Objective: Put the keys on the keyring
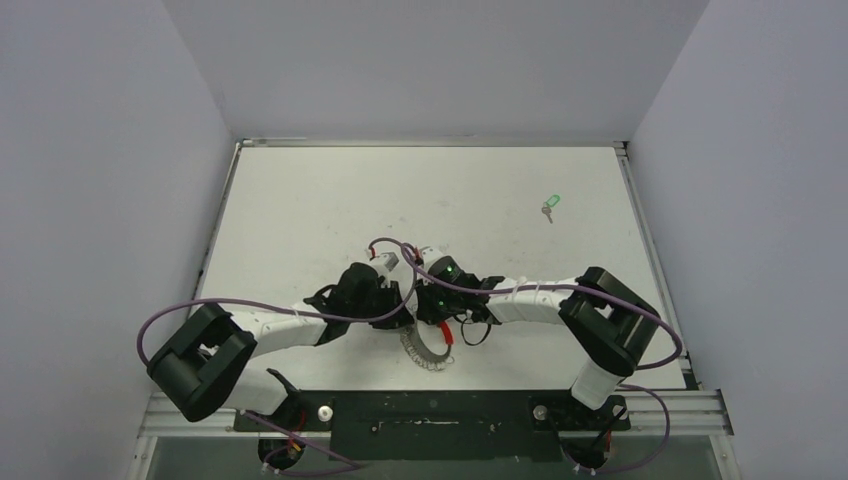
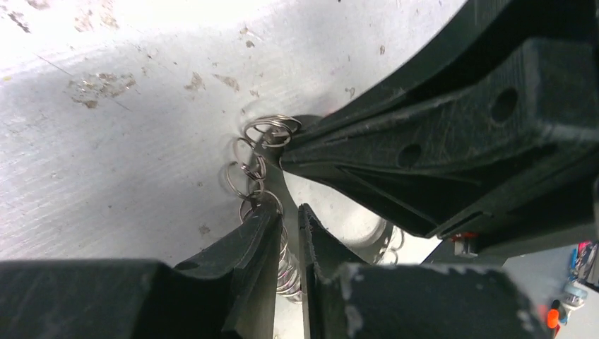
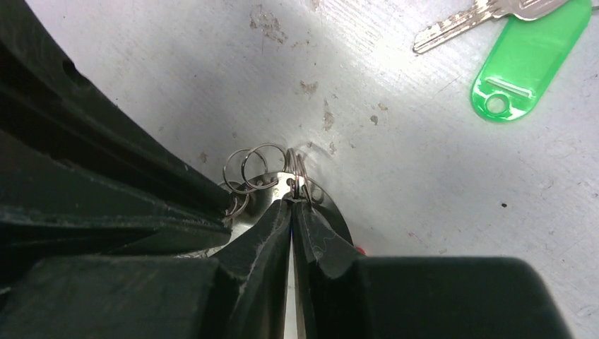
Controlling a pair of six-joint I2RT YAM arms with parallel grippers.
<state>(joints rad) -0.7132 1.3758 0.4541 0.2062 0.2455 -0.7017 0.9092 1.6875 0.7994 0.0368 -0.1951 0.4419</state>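
The keyring [image 1: 428, 352] is a loop of small silvery rings with one red segment [image 1: 446, 333], lying near the table's front edge between both arms. My left gripper [image 1: 400, 312] is shut on its chain of rings; in the left wrist view the rings [image 2: 253, 159] run into the narrow gap at the fingertips [image 2: 289, 212]. My right gripper [image 1: 436, 312] is shut on one small ring [image 3: 295, 169] at its tips [image 3: 292, 199]. The keys [image 1: 547, 208] with their green tag [image 3: 530, 56] lie apart on the table at the far right; one silver key [image 3: 459, 21] shows in the right wrist view.
The white table [image 1: 330, 210] is scuffed, with raised rails on its left and right sides. Purple cables [image 1: 190, 305] loop beside both arms. The two grippers almost touch; the right one's black body [image 2: 459, 127] fills the left wrist view's upper right.
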